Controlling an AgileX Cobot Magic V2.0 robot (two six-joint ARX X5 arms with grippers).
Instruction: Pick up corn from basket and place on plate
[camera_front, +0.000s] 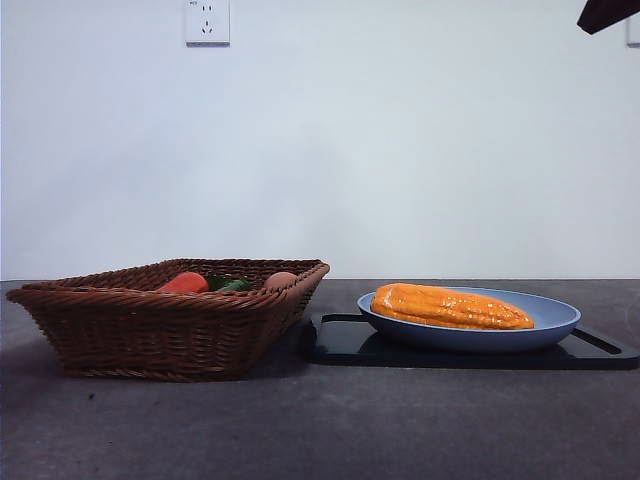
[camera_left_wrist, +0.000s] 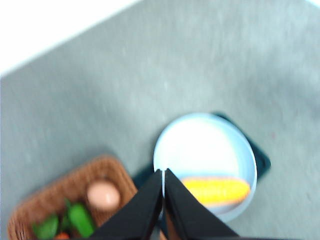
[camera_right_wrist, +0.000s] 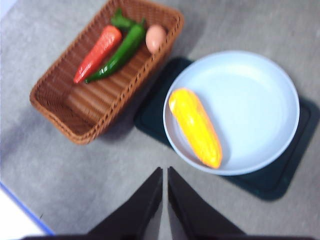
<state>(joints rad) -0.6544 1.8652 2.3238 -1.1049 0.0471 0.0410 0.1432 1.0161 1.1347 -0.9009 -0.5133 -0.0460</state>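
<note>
The orange-yellow corn (camera_front: 450, 306) (camera_right_wrist: 195, 126) (camera_left_wrist: 216, 190) lies on its side in the blue plate (camera_front: 545, 325) (camera_right_wrist: 250, 95) (camera_left_wrist: 200, 145), near the plate's rim. The brown wicker basket (camera_front: 150, 330) (camera_right_wrist: 65, 102) (camera_left_wrist: 55, 190) stands beside the plate, with no corn in it. My left gripper (camera_left_wrist: 163, 172) is shut and empty, high above the plate and basket. High over the table, my right gripper (camera_right_wrist: 165, 171) is also shut and holds nothing. In the front view only a black arm tip (camera_front: 608, 14) shows at the top right corner.
A flat black tray (camera_front: 345, 340) (camera_right_wrist: 150, 117) lies under the plate. In the basket are a red-orange chili pepper, a green pepper (camera_right_wrist: 117, 55) (camera_front: 230, 285) and a peach-coloured egg (camera_right_wrist: 155, 37) (camera_left_wrist: 103, 195) (camera_front: 281, 280). A white wall with a socket (camera_front: 207, 22) stands behind.
</note>
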